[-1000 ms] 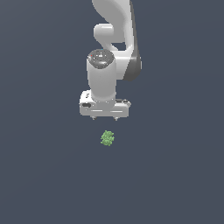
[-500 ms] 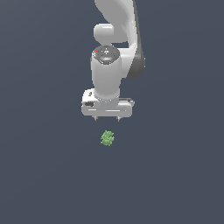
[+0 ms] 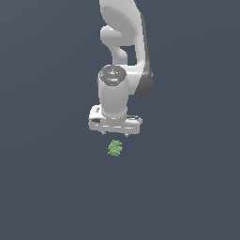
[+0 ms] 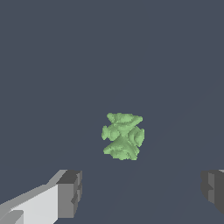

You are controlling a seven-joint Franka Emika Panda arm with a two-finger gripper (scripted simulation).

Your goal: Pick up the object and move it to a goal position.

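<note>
Hand is being held just above the dark worktop, its fingers spread wide with nothing gripped between them. A small light-green knobbly object is lying on the worktop just below the hand, untouched. In the wrist view the object is sitting beyond the fingertips, roughly centred on the gap.

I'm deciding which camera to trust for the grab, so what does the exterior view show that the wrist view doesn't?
Only the exterior view shows the white arm and the whole gripper above the green clump. Only the wrist view shows the clump's knobbly surface close up and two dark fingertips spread well apart, wider than the clump. Both show the clump alone on the dark floor, ungrasped.
</note>
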